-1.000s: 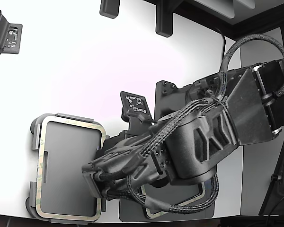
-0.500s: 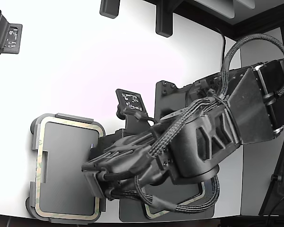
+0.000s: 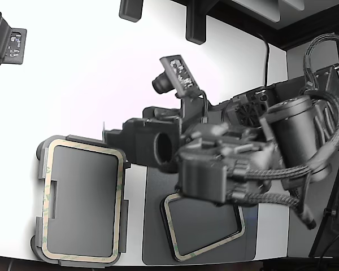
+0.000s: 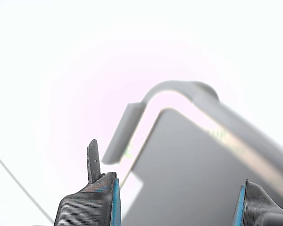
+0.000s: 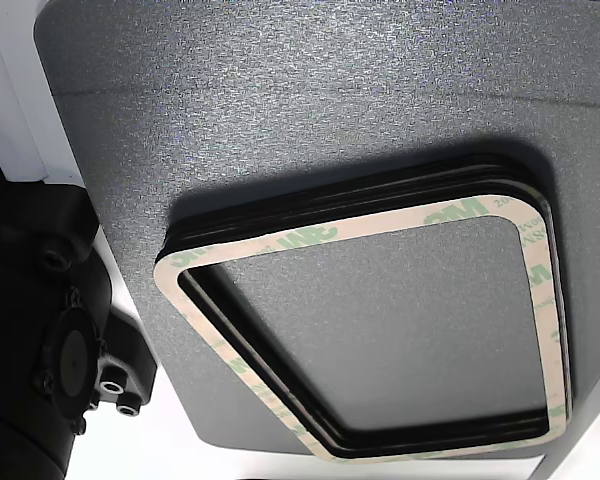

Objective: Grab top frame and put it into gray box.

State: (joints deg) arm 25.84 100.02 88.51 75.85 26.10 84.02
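Best lifted straight clear with gripper (image 4: 174, 200) spread and empty, fingers (image 4: 92, 202) kept off the frame (image 3: 83, 202) already seated flat in the gray box (image 3: 42, 155) at the exterior view's left. Next, judged: swing over the stack (image 5: 380, 330) on the dark mat (image 3: 155, 192), pinch only the uppermost ring at one edge. Seated frame's long axis runs up-down in the exterior view; stack sits slightly skewed.

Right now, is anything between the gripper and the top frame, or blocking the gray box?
Nothing visible covers the top frame. The gripper has its jaws open and empty. But the gray box already holds another frame.
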